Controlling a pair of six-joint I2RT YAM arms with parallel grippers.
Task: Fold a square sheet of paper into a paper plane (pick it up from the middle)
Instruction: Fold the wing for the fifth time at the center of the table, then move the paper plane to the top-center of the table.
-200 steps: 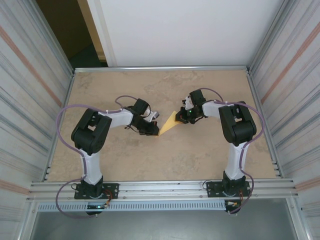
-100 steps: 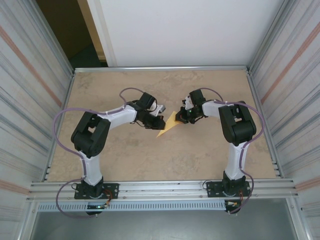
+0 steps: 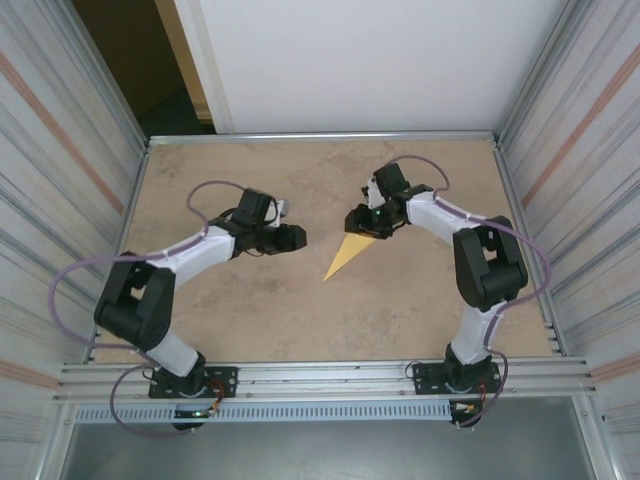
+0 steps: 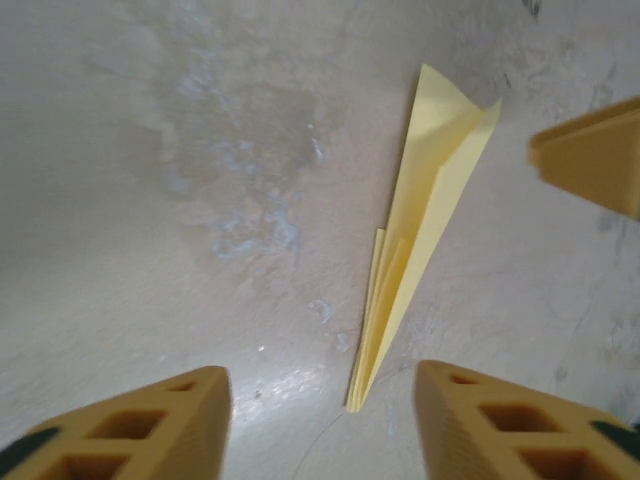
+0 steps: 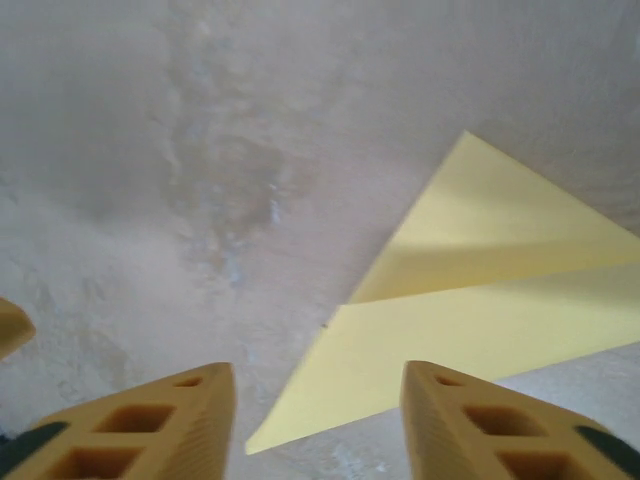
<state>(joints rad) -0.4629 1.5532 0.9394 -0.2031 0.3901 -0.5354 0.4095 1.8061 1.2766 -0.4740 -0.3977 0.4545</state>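
top external: we see the paper plane [image 3: 346, 256] lying flat on the mottled beige surface [image 3: 420, 310], near its middle, between the two arms. it is a narrow yellow dart. its sharp tip points toward the near left and its wide end toward the far right. the right claw [image 3: 356, 222] sits just at that wide end. from here we cannot tell whether it touches the paper. the left claw [image 3: 297, 237] is off to the left of the plane, apart from it, and points toward it.

left wrist: the left claw [image 4: 320, 425] has its two orange fingers [image 4: 130, 425] spread wide, one in each lower corner. the paper plane [image 4: 420, 230] lies on the surface [image 4: 150, 200] ahead. its sharp tip is nearest us, in line with the gap, and its layered folds show along the centre crease. an orange block [image 4: 595, 160] like our own fingers pokes in at the right edge, beside the wide end.

right wrist: the right claw [image 5: 318, 425] is also spread apart. the wide end of the paper plane [image 5: 480, 300] lies flat on the surface [image 5: 150, 150], with one corner in line with the gap between the fingers [image 5: 480, 430]. we cannot tell whether they touch it.
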